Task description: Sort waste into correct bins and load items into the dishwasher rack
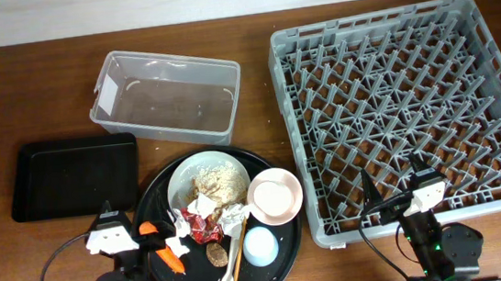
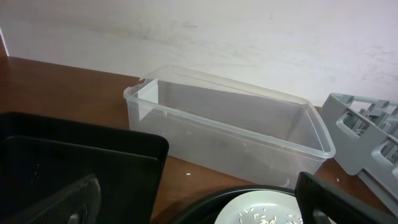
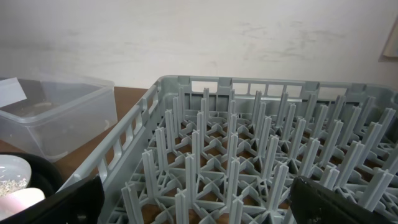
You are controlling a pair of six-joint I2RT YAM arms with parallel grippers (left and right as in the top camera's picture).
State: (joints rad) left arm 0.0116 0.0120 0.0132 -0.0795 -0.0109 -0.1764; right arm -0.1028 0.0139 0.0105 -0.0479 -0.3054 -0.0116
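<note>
A round black tray [image 1: 165, 195] holds a grey-white plate [image 1: 180, 175] with a beige crumbly heap [image 1: 218, 182], white tissues [image 1: 203, 205], a red wrapper [image 1: 201, 223], an orange carrot [image 1: 170, 257], a brown lump [image 1: 216, 254], a pink bowl [image 1: 275, 196], a light blue cup [image 1: 261, 246], a white fork [image 1: 229, 276] and a chopstick [image 1: 239, 252]. No cream cup shows. My left gripper [image 1: 127, 217] [image 2: 196, 208] is open and empty, raised between the small black tray and the round tray. My right gripper [image 1: 391, 180] [image 3: 199, 205] is open and empty over the rack's front edge.
The clear tub [image 1: 168, 98] [image 2: 230, 124] stands at the back, left of centre. The shallow black rectangular tray [image 1: 70, 176] [image 2: 74, 162] lies at the left. The grey peg rack [image 1: 409, 107] [image 3: 249, 143] fills the right side. A wall is behind the table.
</note>
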